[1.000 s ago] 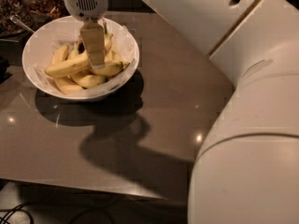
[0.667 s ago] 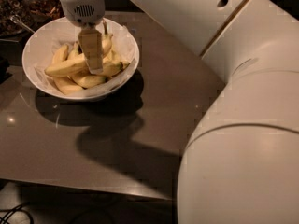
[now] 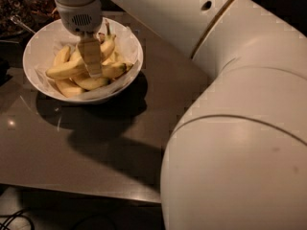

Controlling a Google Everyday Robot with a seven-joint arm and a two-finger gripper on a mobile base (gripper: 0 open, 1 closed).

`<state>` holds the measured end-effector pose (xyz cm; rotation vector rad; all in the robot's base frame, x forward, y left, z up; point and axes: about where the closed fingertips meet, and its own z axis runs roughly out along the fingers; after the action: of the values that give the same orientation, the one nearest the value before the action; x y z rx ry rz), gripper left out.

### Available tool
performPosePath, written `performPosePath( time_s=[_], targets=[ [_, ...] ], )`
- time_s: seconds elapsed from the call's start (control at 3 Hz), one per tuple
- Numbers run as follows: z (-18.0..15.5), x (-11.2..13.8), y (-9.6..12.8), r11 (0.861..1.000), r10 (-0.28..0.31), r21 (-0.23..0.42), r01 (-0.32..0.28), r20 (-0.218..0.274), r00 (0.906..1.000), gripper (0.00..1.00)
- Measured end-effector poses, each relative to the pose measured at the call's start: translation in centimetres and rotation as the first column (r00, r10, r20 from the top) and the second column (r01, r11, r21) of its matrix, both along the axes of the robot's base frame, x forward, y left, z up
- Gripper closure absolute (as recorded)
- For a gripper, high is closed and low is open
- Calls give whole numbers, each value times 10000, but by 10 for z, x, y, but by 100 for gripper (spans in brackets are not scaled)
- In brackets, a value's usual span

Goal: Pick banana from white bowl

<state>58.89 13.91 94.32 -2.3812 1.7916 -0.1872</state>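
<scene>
The white bowl (image 3: 125, 75) stands at the back left of the dark table and holds several yellow bananas. The longest banana (image 3: 64, 69) lies across the top of the pile, pointing left. A shorter banana with a brownish stem (image 3: 108, 43) leans at the back of the bowl. My gripper (image 3: 91, 61) hangs straight down from the wrist (image 3: 76, 6) into the middle of the bowl, right at the longest banana's right end and in front of it. Whether it holds the banana does not show.
My large white arm (image 3: 240, 128) fills the right half of the view and hides the table's right side. The brown tabletop (image 3: 72, 152) runs to a front edge near the bottom. Dark clutter (image 3: 14, 8) lies behind the bowl at the top left.
The gripper has moved slightly left and lower into the bananas. The arm's elbow has swung closer and covers more of the right side. The bowl has not moved.
</scene>
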Motion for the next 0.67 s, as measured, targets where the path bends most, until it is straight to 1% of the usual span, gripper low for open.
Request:
performPosePath(
  time_s=[0.33,0.67],
  targets=[
    [-13,2,4,9997,3,-238,-7,-186,9998,36],
    [-23,5,3,9993,-89,-376,75,-367,9993,33]
  ],
)
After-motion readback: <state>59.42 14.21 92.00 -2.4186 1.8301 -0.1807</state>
